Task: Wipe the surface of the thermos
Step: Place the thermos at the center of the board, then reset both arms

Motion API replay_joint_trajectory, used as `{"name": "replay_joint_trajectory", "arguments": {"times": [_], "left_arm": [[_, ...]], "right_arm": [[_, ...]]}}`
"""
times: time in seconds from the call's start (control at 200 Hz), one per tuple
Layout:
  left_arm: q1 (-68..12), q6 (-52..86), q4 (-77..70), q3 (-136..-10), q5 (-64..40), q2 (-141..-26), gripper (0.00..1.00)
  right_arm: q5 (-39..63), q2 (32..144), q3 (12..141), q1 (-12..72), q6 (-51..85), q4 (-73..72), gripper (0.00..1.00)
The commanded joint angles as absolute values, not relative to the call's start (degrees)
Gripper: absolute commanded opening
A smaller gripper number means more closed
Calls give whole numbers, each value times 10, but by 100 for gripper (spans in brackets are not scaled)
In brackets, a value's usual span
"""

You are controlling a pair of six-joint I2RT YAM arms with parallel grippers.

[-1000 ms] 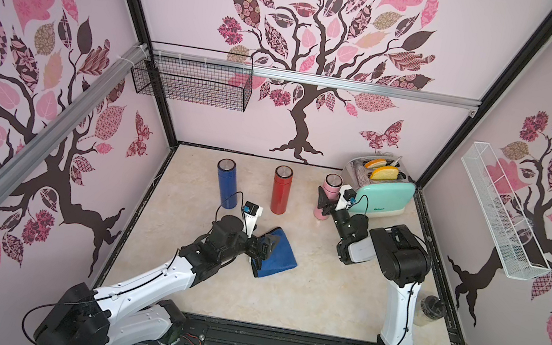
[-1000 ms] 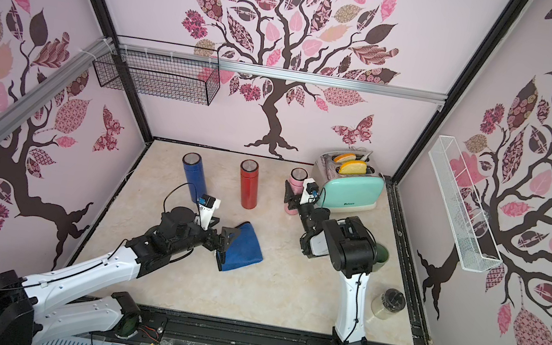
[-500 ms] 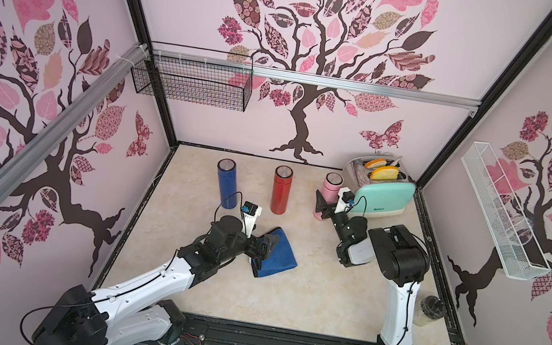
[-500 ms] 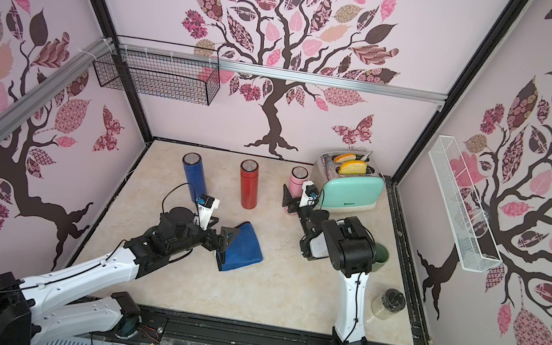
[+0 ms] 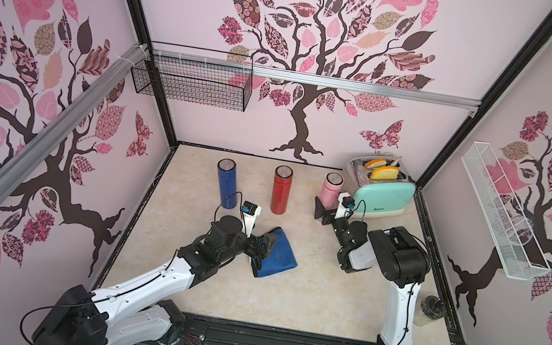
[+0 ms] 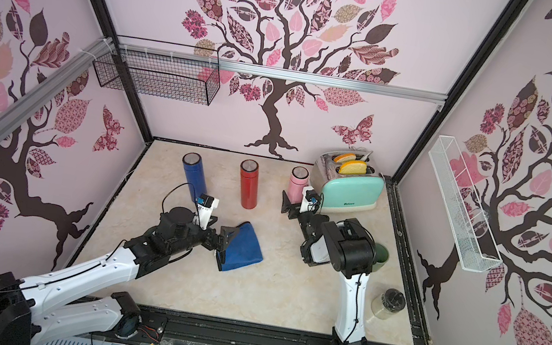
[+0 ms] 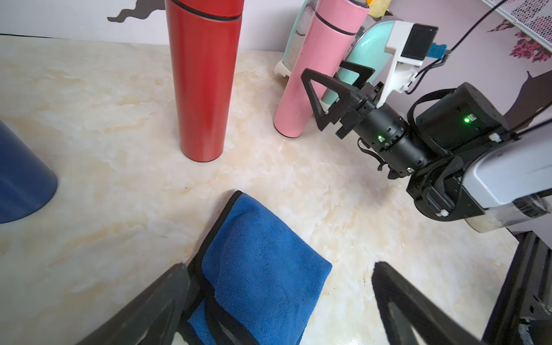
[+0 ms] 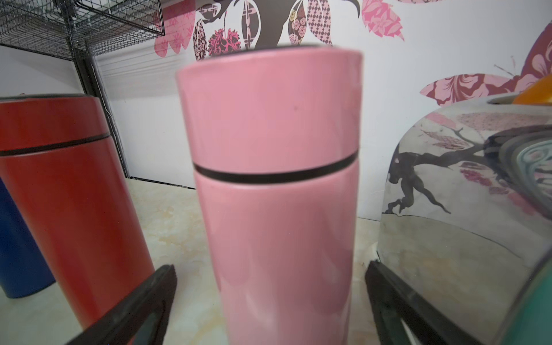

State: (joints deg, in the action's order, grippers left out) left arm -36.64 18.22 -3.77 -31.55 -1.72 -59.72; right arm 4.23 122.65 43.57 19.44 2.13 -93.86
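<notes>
On the marble tabletop (image 5: 283,297), the right gripper (image 5: 323,209) spreads either side of the pink thermos (image 8: 274,179), having just let go of it, while the left gripper (image 5: 262,250) gapes over the blue cloth (image 7: 263,263).

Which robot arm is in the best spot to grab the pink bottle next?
Right. The right gripper is open at the pink thermos, with fingers on either side of it in its wrist view. The left gripper is open at the blue cloth, farther away.

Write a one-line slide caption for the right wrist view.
Open right end effector faces the upright pink thermos, its fingers apart on either side; red thermos and toaster stand nearby.
</notes>
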Motion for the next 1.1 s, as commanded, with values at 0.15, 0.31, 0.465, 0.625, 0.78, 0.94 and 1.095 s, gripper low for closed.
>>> {"name": "replay_joint_trajectory", "arguments": {"times": [0.15,0.31,0.465,0.625,0.78,0.94,1.095], "left_arm": [[-353,144,-71,-323,17,-596,98],[-295,159,-141,-299,-9,-599,98],[-273,119,-151,-297,57,-593,98],[-218,101,-180,-278,90,-566,98],[-145,97,-208,-243,103,-546,98],[-87,82,-228,-218,119,-536,98],[-28,53,-263,-205,101,-562,98]], "right_arm": [[47,1140,355,197,39,-991,100],[46,1069,271,197,40,-991,100],[50,972,223,197,55,-888,100],[22,859,208,200,38,-737,100],[-21,802,202,201,28,-641,100],[-51,790,185,201,30,-633,100],[-81,767,201,201,41,-570,100]]}}
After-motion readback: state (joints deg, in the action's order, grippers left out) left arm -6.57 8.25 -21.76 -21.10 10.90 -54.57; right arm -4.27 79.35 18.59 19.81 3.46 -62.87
